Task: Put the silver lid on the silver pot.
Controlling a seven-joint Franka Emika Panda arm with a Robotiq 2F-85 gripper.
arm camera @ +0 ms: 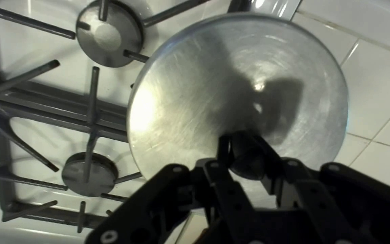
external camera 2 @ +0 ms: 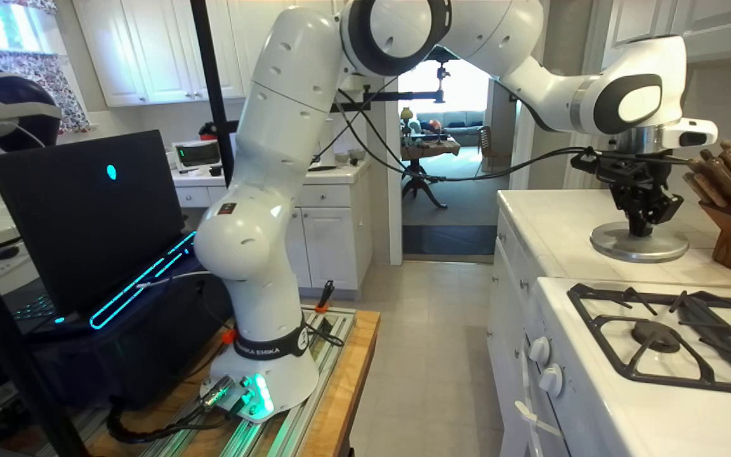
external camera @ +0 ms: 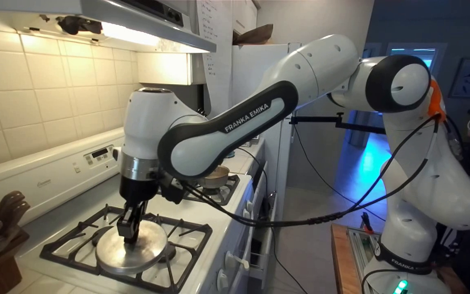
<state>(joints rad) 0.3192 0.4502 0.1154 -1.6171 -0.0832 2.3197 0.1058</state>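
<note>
Wrist view: flat round shiny silver metal lid point(arm camera: 229, 95) fills right of centre. Black two-fingered gripper point(arm camera: 244, 149) appears clamped on its middle; exact hold too dark to read. Lid probably light, rigid, slick; centre grip looks right, rim hold might slip. In an exterior view, low round silver-grey metal pot point(external camera: 215, 181) sits mid-frame.

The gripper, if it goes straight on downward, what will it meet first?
The gripper holds the silver lid; below that, depth unclear, probably the burner grate or tiled counter, though the lid hides which comes first.
</note>
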